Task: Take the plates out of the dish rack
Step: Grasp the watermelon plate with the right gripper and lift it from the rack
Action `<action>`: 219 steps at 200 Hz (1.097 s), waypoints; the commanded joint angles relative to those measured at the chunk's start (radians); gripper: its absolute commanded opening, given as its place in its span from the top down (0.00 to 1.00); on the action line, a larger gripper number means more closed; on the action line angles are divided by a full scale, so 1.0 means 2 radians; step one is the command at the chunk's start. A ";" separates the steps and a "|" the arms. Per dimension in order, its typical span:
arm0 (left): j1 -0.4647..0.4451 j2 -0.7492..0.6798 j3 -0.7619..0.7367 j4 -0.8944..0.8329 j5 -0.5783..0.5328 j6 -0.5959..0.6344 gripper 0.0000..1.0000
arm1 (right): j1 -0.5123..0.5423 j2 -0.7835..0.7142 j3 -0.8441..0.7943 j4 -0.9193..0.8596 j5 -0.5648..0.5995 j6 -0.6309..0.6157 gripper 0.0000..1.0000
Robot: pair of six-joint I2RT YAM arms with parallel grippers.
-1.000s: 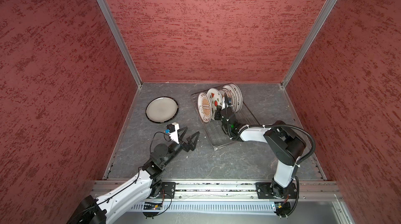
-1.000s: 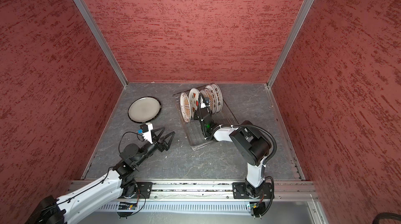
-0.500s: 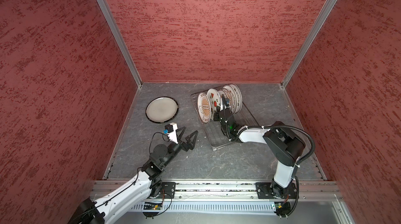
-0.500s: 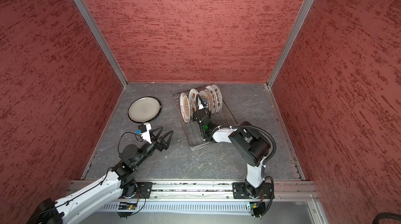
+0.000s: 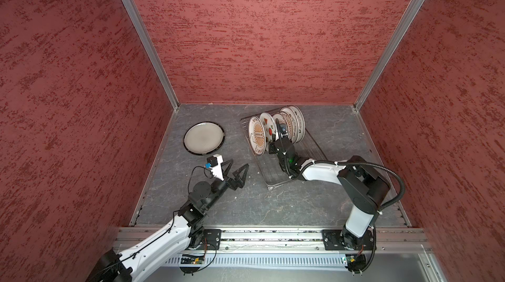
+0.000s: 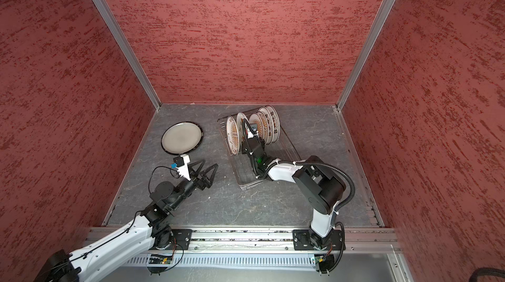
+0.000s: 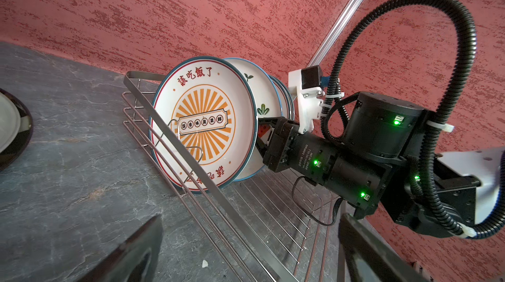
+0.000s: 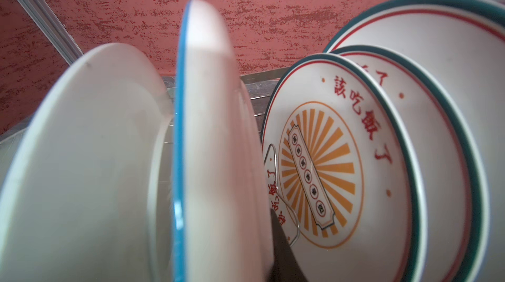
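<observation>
Several plates (image 5: 297,126) in dish rack (image 5: 276,183), blue-rimmed plate (image 8: 207,130) pinched between right jaws, left jaws spread wide, well apart.

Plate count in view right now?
7. One dark-rimmed plate flat on the table; six upright in the dish rack: sunburst plate at the left end, watermelon plate next, four rear plates overlapping behind, so one may be hidden.

The sunburst plate (image 7: 203,122) is standing on edge in the dish rack (image 7: 273,212), red characters at its twelve o'clock. The right gripper (image 7: 266,127) is reaching in at its four o'clock, tips hidden against the blue-rimmed plate (image 7: 263,89) behind. The left gripper (image 7: 251,220) is gaping wide.
</observation>
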 commanded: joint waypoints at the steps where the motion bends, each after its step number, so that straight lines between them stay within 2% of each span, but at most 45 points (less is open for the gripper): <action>1: 0.009 -0.004 -0.005 -0.002 0.011 -0.006 0.01 | 0.007 -0.041 0.008 0.066 0.009 -0.012 0.91; 32: 0.011 -0.007 -0.005 -0.004 0.013 -0.010 0.01 | 0.009 -0.054 0.004 0.069 0.008 -0.018 0.92; 76: 0.024 -0.007 -0.005 0.000 0.047 -0.016 0.00 | 0.016 -0.080 -0.017 0.089 0.022 -0.029 0.93; 219: 0.039 -0.042 -0.015 -0.017 0.045 -0.027 0.00 | 0.040 -0.160 -0.122 0.191 0.043 -0.051 0.95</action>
